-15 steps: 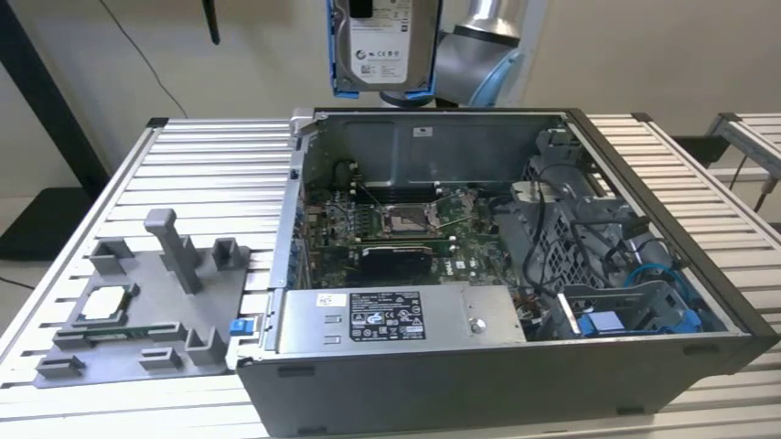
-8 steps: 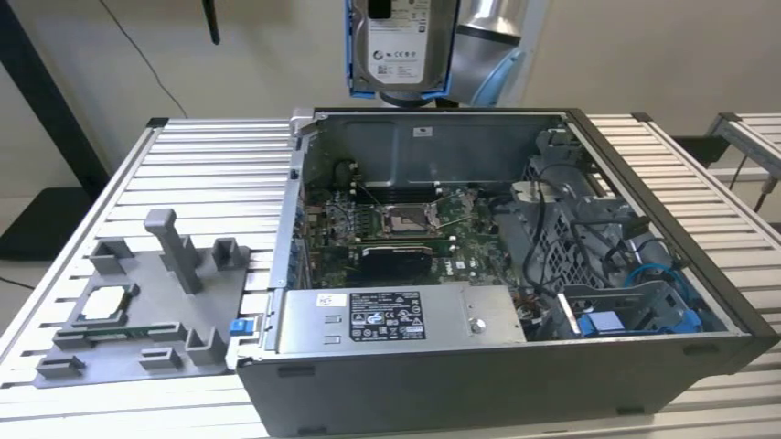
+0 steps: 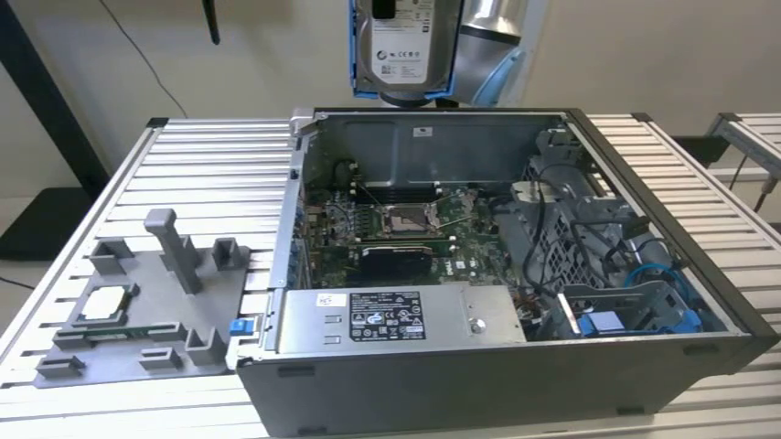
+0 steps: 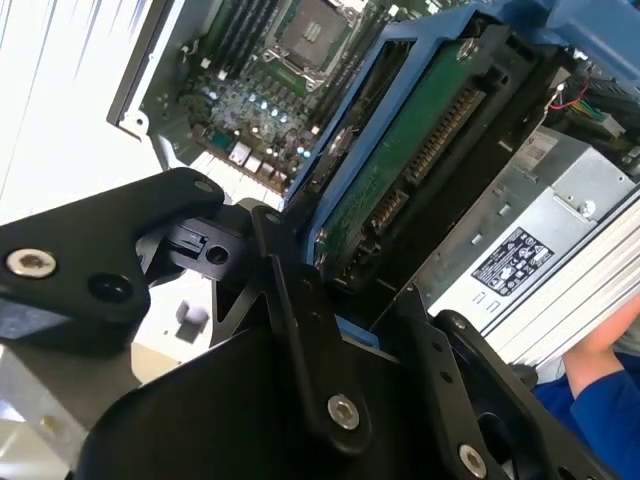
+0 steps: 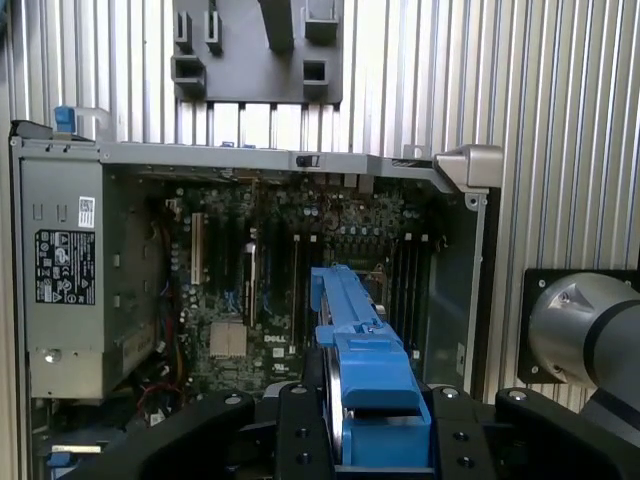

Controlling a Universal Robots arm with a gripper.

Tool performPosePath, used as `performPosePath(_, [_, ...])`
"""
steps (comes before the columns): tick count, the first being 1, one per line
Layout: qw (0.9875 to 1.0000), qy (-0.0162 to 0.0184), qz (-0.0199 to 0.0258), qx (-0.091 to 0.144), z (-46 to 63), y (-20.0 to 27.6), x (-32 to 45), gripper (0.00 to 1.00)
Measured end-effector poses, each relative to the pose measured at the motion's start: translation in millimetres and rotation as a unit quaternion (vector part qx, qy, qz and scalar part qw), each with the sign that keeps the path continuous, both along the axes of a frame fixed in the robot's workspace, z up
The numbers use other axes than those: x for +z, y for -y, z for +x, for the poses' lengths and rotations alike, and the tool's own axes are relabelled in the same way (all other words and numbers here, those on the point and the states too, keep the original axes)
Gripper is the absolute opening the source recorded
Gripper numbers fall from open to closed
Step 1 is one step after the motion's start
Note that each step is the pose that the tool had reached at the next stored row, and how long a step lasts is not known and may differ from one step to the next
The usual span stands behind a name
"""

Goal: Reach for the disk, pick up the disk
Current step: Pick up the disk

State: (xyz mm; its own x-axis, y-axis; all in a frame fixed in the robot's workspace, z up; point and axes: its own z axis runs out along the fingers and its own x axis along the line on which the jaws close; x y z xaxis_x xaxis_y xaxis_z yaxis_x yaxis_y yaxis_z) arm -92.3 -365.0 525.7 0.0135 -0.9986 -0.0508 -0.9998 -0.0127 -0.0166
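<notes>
The disk point(image 3: 398, 44) hangs upright high above the back wall of the open computer case point(image 3: 488, 389), its white label facing the exterior view and its blue bracket along its edges. My gripper point(image 5: 370, 425) is shut on the disk, with black fingers point(image 5: 290, 430) pressed on either side of the blue bracket point(image 5: 365, 365). In the second wrist view the disk point(image 4: 420, 150) shows its green circuit-board side, with the gripper point(image 4: 335, 290) clamped on its near end. The arm point(image 3: 495, 37) rises behind the disk.
Below lie the motherboard point(image 3: 403, 229) and the grey power-supply box point(image 3: 390, 315). A blue drive cage point(image 3: 623, 315) sits at the exterior view's right. A grey fixture plate point(image 3: 134, 311) holding a small square chip point(image 3: 104, 302) rests on the slatted table point(image 3: 219, 174). A person's blue sleeve point(image 4: 590, 400) is close by.
</notes>
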Motion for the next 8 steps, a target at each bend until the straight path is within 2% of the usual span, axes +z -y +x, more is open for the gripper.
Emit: performPosePath(8, [1.0000,0.0000,0.0000,0.000,1.2,1.5,-0.8,0.00])
